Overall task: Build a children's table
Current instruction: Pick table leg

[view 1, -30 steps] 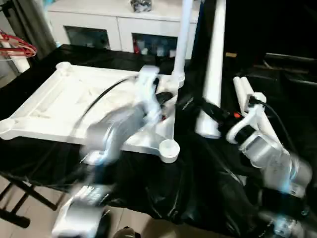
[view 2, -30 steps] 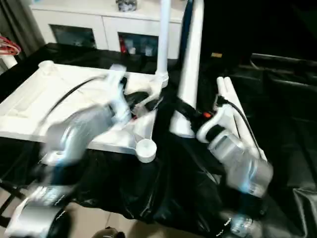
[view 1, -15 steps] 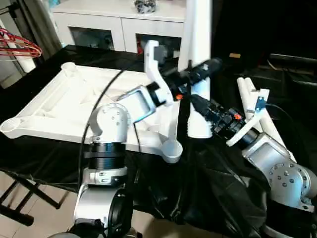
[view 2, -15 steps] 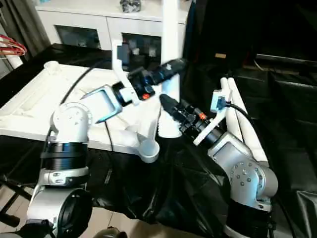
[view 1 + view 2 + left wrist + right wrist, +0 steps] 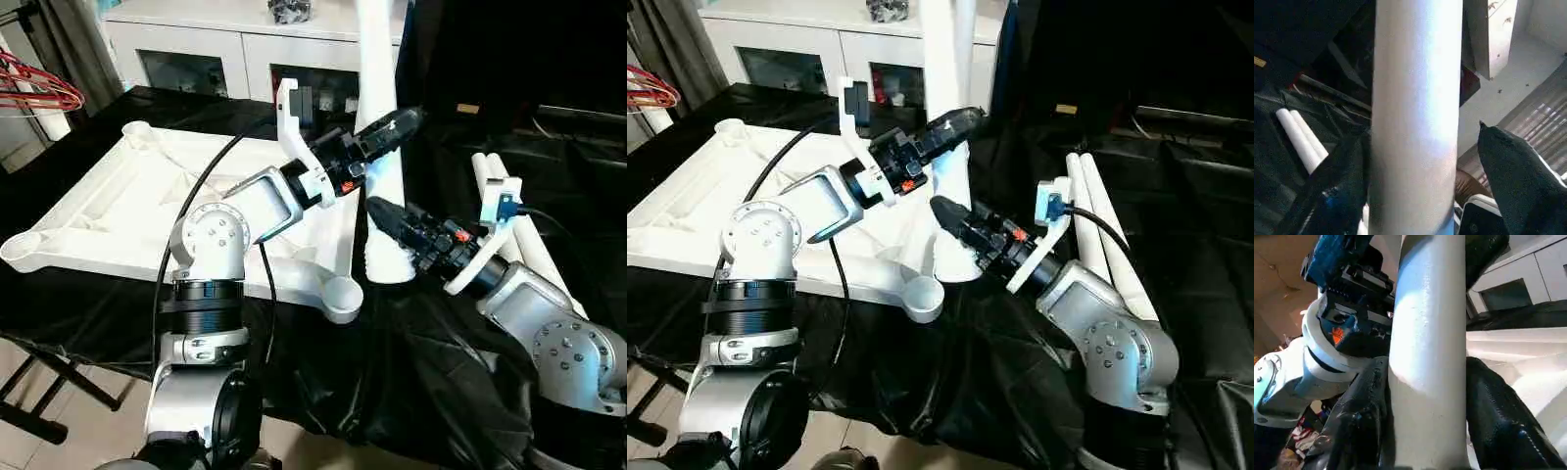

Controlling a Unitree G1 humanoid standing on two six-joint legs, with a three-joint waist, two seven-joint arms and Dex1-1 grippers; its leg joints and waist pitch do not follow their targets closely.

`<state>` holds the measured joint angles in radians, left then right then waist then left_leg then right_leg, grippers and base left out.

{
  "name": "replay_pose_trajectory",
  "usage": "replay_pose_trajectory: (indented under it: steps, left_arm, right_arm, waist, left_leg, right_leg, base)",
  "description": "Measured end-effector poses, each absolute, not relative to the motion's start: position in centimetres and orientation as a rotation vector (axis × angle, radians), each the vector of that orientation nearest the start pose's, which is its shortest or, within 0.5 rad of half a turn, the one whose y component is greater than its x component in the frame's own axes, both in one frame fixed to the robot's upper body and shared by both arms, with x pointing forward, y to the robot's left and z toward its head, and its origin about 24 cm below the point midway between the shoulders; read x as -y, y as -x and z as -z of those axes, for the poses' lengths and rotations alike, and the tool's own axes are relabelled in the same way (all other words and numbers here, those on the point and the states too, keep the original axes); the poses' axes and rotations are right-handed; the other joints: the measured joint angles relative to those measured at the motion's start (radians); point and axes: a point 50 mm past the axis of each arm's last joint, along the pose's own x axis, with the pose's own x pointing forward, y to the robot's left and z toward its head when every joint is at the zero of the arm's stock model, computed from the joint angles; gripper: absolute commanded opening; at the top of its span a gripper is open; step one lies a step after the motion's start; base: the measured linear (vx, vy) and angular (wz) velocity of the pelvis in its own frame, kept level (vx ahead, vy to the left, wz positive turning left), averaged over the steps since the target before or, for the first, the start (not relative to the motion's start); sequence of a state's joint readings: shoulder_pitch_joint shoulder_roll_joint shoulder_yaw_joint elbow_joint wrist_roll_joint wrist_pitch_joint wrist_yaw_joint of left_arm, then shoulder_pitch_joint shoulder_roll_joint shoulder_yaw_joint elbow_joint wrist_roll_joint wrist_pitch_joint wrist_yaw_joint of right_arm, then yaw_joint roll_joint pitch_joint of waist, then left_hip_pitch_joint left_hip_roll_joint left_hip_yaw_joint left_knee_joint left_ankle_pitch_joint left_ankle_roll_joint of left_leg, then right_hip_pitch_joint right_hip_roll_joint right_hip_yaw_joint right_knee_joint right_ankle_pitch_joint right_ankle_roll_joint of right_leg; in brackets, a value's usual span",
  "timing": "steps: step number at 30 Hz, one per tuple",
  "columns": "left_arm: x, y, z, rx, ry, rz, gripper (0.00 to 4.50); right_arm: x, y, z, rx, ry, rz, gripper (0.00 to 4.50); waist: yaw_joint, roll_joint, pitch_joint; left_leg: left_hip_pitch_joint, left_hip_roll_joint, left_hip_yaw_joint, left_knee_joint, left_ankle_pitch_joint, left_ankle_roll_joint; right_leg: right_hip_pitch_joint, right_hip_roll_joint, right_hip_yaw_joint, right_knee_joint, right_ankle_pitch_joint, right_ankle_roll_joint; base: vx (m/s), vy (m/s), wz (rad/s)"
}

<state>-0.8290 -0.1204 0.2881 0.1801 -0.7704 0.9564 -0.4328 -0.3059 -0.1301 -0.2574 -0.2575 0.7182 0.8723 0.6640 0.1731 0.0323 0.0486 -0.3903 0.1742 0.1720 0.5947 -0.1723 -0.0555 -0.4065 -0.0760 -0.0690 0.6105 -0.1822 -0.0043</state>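
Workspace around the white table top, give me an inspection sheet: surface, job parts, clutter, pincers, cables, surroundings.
Surface: black sheet, creased.
Job's things: table top lies ribbed side up, near corner socket empty; one upright leg is held up off the top's right edge, its foot clear of the sheet; two spare legs lie side by side on the sheet to the right.
Clutter: nothing seen.
Grippers: left pincer has a finger either side of the upright leg, a gap showing at one finger; right pincer is closed on the same leg lower down.
Cables: black cable loops over the table top along the left arm.
Surroundings: white cabinet with glass doors behind; red hangers at far left.
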Motion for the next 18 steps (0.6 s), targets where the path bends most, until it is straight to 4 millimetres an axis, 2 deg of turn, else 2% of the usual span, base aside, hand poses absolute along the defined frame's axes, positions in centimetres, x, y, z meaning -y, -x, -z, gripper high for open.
replay_pose_trajectory:
  steps: [18]
  left_arm:
    - [-4.66, -33.57, -19.60, -0.167, 0.831, 1.046, 1.99]
  right_arm:
    - [14.20, -26.93, -13.98, -0.065, -0.559, -0.945, 1.89]
  waist:
    - [0.000, 0.000, 0.000]
  left_leg:
    - [0.000, 0.000, 0.000, 0.000, 0.000, 0.000]
  right_leg:
    - [0.000, 0.000, 0.000, 0.000, -0.002, 0.003]
  base:
    - [0.000, 0.000, 0.00]
